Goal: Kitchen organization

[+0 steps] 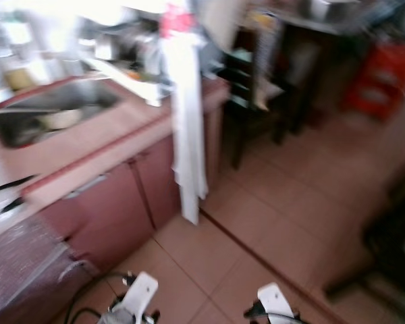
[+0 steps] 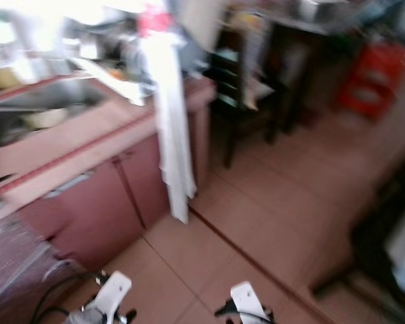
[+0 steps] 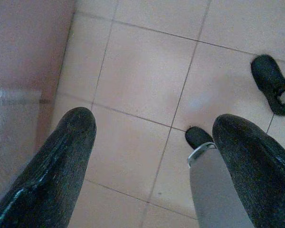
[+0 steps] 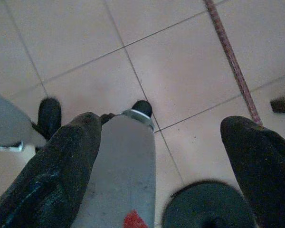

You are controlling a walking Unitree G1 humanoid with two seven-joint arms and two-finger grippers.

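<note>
The picture is blurred. A pink kitchen counter (image 1: 121,138) with a steel sink (image 1: 54,108) runs along my left, and dishes (image 1: 121,47) are piled behind it. A long white cloth (image 1: 187,135) hangs down over the counter's corner. Both silver arms hang low at the bottom edge, the left arm (image 1: 138,293) and the right arm (image 1: 275,300). My left gripper (image 3: 156,123) is open over the tiled floor, beside the cabinet front (image 3: 28,42). My right gripper (image 4: 165,124) is open too, above floor tiles and my own silver leg (image 4: 121,175).
Dark red cabinet doors (image 1: 121,202) stand under the counter. A dark chair (image 1: 246,81) and a table stand beyond the counter's end, with a red crate (image 1: 381,77) at the far right. A dark piece of furniture (image 1: 385,250) sits at the right. Tiled floor (image 1: 277,202) lies ahead.
</note>
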